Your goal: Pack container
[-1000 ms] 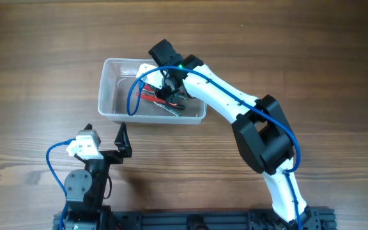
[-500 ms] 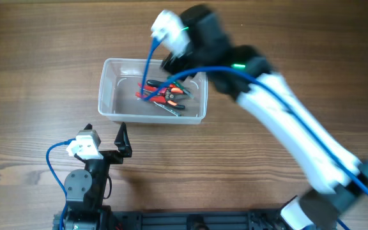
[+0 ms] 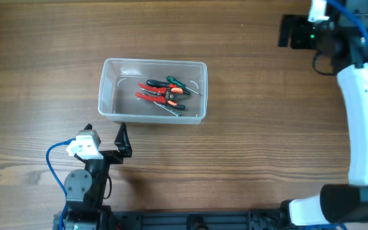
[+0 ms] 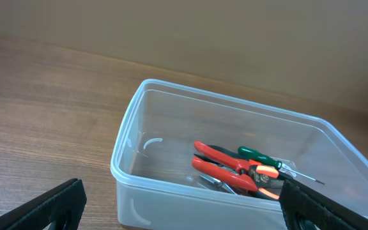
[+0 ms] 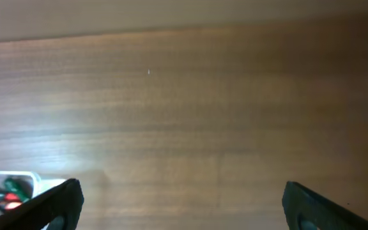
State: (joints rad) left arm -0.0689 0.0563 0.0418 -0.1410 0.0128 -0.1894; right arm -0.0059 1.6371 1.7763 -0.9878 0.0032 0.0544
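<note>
- Two grippers show, each with its jaws spread wide and nothing between them. The left gripper (image 3: 107, 137) is at the lower left of the overhead view and the right gripper (image 3: 291, 30) at the upper right.
- The container (image 3: 115, 96) sits on the table (image 3: 235, 160) left of centre in the overhead view. It is just above the left gripper and not touching it.
- The right gripper is well apart from the container, far off to the right and higher in the frame.
- Inside the container, toward its right half, lie red pliers (image 3: 153, 97) and a green-handled tool (image 3: 173, 82). Other small tools lie among them, too tangled to tell apart.
- The left wrist view shows the container side-on, which the overhead view cannot. The see-through walls and rounded rim fill the middle, and the near wall stands between the dark fingertips (image 4: 50, 207) at the bottom corners.
- In that view the red pliers (image 4: 225, 171) and the green-handled tool (image 4: 254, 154) lie flat on the container floor.
- The right wrist view is mostly bare wood. Only one corner of the container (image 5: 18, 177) shows at the lower left edge, with a speck of red and green inside it.
- Only the overhead view shows both grippers and the container together.
</note>
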